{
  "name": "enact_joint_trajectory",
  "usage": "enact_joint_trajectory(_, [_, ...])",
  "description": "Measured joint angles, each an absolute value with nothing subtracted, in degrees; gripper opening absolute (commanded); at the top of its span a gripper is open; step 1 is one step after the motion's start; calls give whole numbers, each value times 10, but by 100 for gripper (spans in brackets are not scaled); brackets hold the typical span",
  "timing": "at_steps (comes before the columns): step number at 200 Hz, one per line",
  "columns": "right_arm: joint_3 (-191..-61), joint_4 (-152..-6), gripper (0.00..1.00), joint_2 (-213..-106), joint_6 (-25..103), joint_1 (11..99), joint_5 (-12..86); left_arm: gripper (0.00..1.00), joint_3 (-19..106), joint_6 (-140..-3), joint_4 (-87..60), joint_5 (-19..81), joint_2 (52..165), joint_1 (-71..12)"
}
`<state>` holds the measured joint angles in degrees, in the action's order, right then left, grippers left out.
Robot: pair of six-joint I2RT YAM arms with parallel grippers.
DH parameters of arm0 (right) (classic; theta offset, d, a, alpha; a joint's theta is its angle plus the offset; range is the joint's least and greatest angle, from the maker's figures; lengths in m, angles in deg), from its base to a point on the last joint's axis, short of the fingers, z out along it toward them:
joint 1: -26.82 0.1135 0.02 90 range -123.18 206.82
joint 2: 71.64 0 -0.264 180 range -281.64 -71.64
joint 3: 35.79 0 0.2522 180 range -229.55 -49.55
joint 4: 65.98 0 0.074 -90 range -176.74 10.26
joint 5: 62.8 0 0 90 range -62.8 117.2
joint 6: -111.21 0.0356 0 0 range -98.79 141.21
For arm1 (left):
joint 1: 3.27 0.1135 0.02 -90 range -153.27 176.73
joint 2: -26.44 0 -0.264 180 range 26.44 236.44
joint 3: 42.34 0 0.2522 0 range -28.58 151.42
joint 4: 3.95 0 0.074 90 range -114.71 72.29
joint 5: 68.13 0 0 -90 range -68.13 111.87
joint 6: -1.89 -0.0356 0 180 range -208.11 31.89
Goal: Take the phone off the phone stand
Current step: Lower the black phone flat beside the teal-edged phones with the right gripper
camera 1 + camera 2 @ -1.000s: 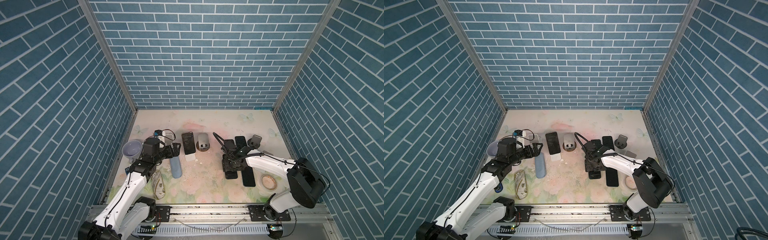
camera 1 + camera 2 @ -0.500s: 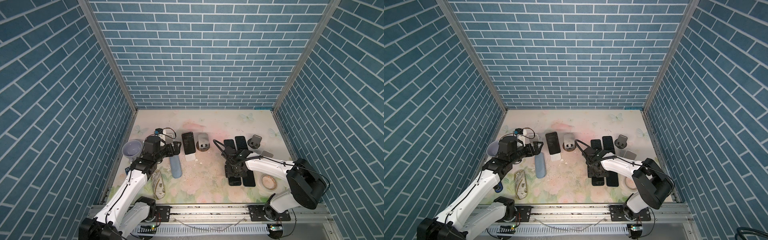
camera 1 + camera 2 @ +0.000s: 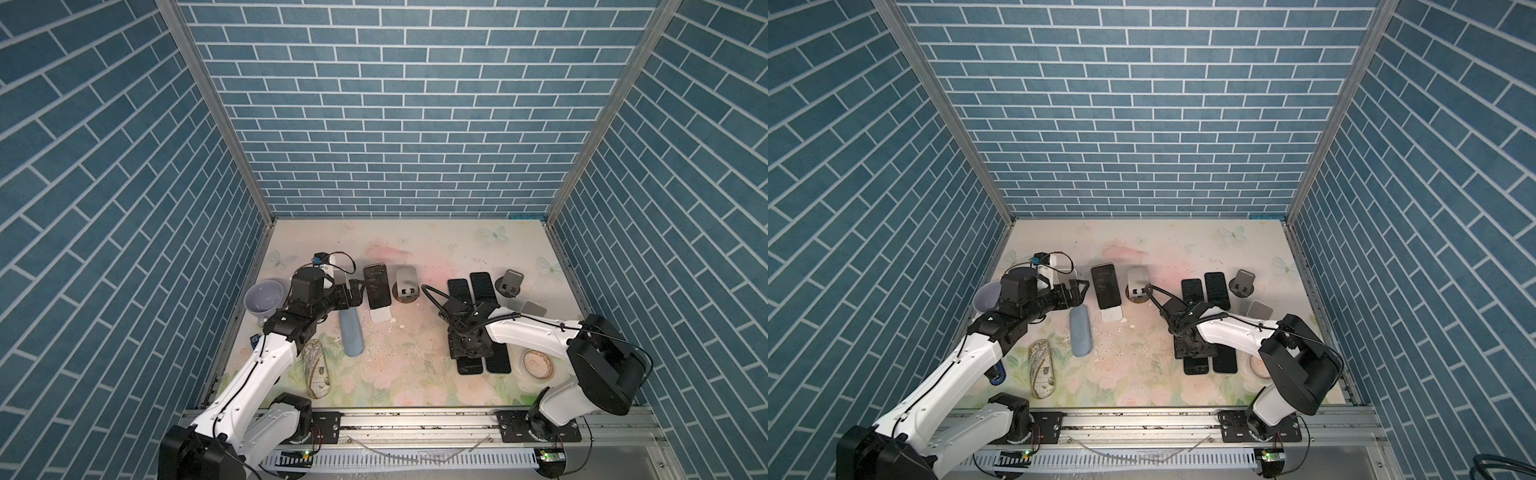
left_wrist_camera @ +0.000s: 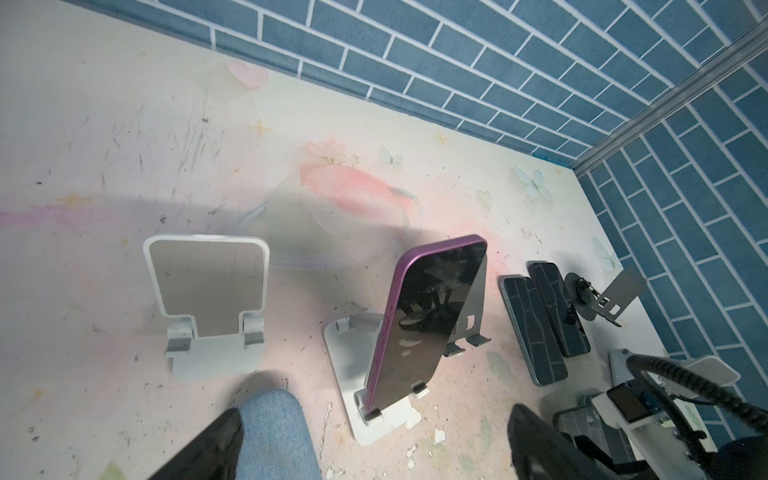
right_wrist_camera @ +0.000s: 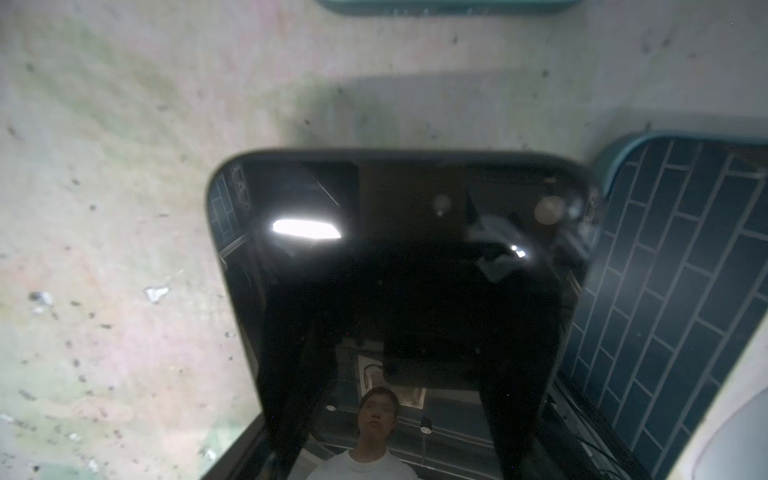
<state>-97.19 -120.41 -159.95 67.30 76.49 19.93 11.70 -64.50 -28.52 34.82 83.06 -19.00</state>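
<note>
1. left pincer (image 3: 354, 293): jaws wide apart, holding nothing. In a top view it hovers just beside the left long edge of the purple phone (image 3: 377, 286), not touching it. In the left wrist view its dark fingers (image 4: 199, 453) stand to either side of the white stand (image 4: 345, 365), clear of its base.

2. purple phone: leans upright in the white stand with its lower edge caught on two small lips. Both long edges and the top edge are exposed.

3. right pincer (image 3: 471, 355): points straight down, clamped across the long edges of a black phone (image 5: 395, 270) lying screen up. I cannot tell whether that phone touches the surface (image 3: 415, 249).

4. near the right pincer: a flat phone (image 3: 498, 361) lies parallel, just beside the black phone on the right-wall side. A tape roll (image 3: 537, 363) sits near, further right. A pair of flat phones (image 3: 459, 293) lies side by side farther back, with a dark stand (image 3: 512, 282) beside them.

5. near the left pincer: a blue case (image 3: 351, 336) lies just beside the white stand's base. A patterned case (image 3: 316, 368) lies nearer the front edge. A lilac bowl (image 3: 264, 297) sits by the left wall. A grey stand (image 3: 406, 282) is just right of the purple phone. An empty stand (image 4: 208, 286) is apart on its other side.

6. open room: bare surface lies between the blue case and the black phone, and a broad strip runs along the back wall.
</note>
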Motion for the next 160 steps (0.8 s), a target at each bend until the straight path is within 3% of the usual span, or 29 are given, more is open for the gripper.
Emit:
enact_joint_trajectory(77, [-975, -1200, 78, -1607, 690, 770, 202, 100, 118, -647, -286, 345, 833, -199])
enact_joint_trajectory(160, [-990, -1203, 79, -1621, 694, 773, 199, 100, 120, -651, -285, 335, 833, -200])
